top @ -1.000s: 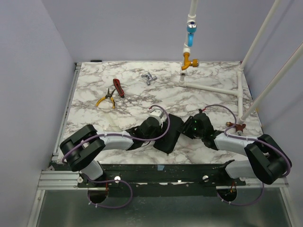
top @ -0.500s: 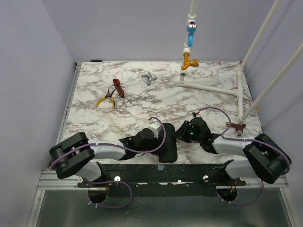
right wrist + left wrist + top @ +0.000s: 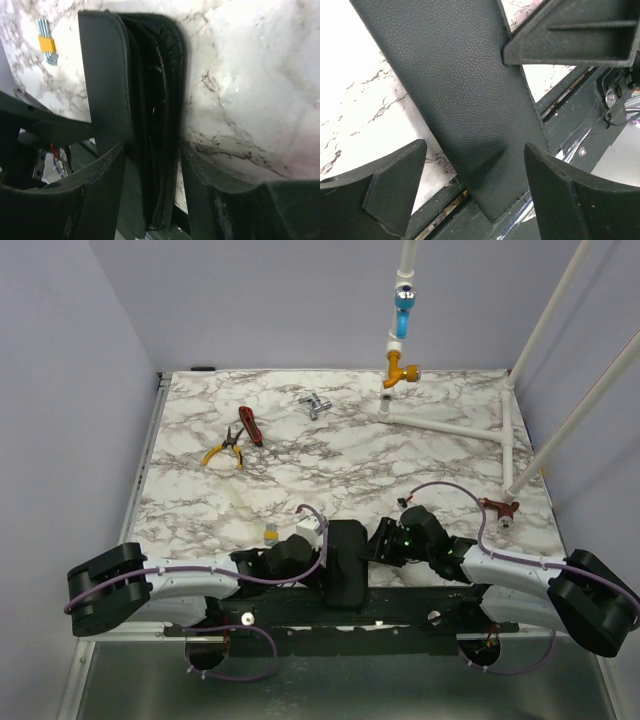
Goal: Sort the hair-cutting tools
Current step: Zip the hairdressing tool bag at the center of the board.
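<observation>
Marble table (image 3: 400,455), purple walls (image 3: 70,360). Your left hand (image 3: 475,165) stands wide around the black case (image 3: 348,540). Your right hand (image 3: 152,150) straddles its edge, and its grip is unclear. A silver pipe fitting lies far back, near white pipes (image 3: 450,427).

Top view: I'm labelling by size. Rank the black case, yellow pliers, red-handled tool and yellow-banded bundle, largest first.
1. black case
2. yellow pliers and red-handled tool, too alike to rank
3. yellow-banded bundle, clearly smallest
</observation>
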Controlling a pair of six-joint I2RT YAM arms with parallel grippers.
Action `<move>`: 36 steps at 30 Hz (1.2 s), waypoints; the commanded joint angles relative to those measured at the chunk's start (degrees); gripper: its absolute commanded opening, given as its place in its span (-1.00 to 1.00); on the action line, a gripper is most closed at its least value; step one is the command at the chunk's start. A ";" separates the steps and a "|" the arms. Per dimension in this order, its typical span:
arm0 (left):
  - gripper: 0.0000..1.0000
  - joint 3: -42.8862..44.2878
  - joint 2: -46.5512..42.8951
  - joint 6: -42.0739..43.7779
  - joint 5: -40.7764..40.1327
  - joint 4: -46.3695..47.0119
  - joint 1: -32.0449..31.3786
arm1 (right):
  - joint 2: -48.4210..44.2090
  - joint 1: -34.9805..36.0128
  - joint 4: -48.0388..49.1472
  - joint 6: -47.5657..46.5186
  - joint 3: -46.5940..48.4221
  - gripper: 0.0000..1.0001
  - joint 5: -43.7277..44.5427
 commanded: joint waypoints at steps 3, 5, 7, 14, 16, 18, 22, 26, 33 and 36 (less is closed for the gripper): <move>0.72 -4.29 -6.05 -10.02 -2.80 -6.90 -1.40 | -3.17 1.04 -9.21 -0.98 -2.41 0.08 -4.93; 0.74 -5.41 -7.87 -11.99 -1.81 -8.08 -1.81 | -3.81 1.07 -9.11 -0.71 -2.57 0.08 -6.66; 0.75 -6.73 -9.50 -13.42 -0.48 -8.25 -2.22 | -4.34 1.38 -8.84 -0.24 -3.00 0.09 -8.63; 0.70 -13.13 -8.74 -15.93 5.81 6.94 -3.14 | -4.84 3.81 -5.13 2.65 -5.38 0.14 -12.69; 0.66 -13.22 -5.69 -15.78 7.19 11.18 -3.45 | -3.89 5.21 -3.59 3.79 -5.90 0.16 -12.52; 0.60 -12.55 -2.60 -15.24 7.95 13.79 -3.89 | -2.62 6.55 -1.51 5.16 -6.51 0.19 -11.98; 0.47 -11.27 1.92 -14.51 8.96 16.76 -4.09 | 1.27 9.34 3.24 7.64 -6.98 0.23 -11.49; 0.32 -11.00 2.24 -14.24 8.53 16.35 -4.11 | 4.50 12.27 4.55 9.50 -7.07 0.24 -9.97; 0.25 -13.64 -0.96 -14.55 6.37 17.72 -5.51 | 3.35 13.71 9.33 12.88 -11.29 0.25 -7.41; 0.25 -13.53 -1.22 -13.40 6.46 18.71 -6.25 | 5.18 13.69 12.91 13.17 -10.54 0.24 -5.69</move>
